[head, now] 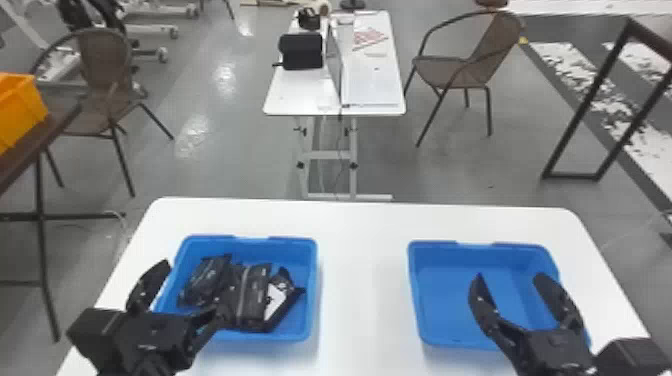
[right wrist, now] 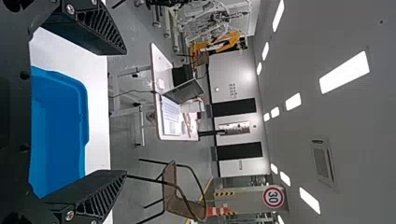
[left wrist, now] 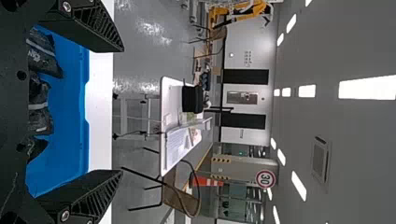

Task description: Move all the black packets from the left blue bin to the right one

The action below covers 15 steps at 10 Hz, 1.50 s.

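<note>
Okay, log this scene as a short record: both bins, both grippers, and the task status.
left blue bin: black packets piled inside
right blue bin: no packets visible
left gripper: open, at left bin's near-left side
right gripper: open, over right bin
status: transfer still to do

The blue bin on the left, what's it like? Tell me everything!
It's an open blue bin, like plastic, with rounded corners. It stands upright on the white table. Black packets lie bunched inside, one with a white patch. Some floor shows on the right. The left tool is over its near left part; I can't tell if they touch.
</note>
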Available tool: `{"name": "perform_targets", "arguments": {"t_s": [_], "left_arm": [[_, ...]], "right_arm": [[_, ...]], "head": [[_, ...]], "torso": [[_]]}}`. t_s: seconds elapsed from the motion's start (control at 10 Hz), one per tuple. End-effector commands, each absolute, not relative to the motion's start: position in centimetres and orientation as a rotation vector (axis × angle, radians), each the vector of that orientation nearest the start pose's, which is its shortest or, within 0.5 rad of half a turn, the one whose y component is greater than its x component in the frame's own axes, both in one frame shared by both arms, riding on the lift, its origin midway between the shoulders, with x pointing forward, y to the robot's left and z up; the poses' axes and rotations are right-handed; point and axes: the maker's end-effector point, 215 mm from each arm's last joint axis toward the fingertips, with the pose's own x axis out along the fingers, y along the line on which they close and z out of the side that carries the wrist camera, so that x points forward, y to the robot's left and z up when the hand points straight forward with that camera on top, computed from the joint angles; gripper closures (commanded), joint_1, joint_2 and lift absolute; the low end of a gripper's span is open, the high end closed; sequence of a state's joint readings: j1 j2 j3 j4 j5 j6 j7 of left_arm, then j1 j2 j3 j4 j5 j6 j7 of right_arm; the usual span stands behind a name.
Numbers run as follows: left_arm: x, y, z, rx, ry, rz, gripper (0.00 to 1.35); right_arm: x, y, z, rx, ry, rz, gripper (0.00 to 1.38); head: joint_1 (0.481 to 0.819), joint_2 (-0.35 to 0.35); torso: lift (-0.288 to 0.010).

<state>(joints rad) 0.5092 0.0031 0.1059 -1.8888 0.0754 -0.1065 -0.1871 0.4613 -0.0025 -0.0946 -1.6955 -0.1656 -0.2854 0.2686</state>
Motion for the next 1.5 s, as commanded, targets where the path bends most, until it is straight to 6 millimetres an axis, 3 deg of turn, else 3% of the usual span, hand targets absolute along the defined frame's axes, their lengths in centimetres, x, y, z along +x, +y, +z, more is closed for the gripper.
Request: {"name": "perform_targets", "arguments": {"t_s": [0.0,0.8,1.4], "left_arm": [[42.8,25.0,-39.5,-0.039,0.082,-0.080,0.10],[42.8,25.2,-39.4,-0.031,0.078,-0.076,0.10],[45.8,27.0,-45.8,-0.159,0.326,-0.042,0.19]], "right_arm": [[43.0,-23.4,-42.0,0.129,0.035,0.142,0.11],[43.5,-22.8,-41.9,0.130,0.033,0.160,0.11],[43.4,-22.5,-42.3,0.147,0.041,0.169,0.12]], "head": [[0.695,0.014],[0.695,0.031],[0.695,0.055]], "torso": [[0.000],[0.000],[0.000]]}}
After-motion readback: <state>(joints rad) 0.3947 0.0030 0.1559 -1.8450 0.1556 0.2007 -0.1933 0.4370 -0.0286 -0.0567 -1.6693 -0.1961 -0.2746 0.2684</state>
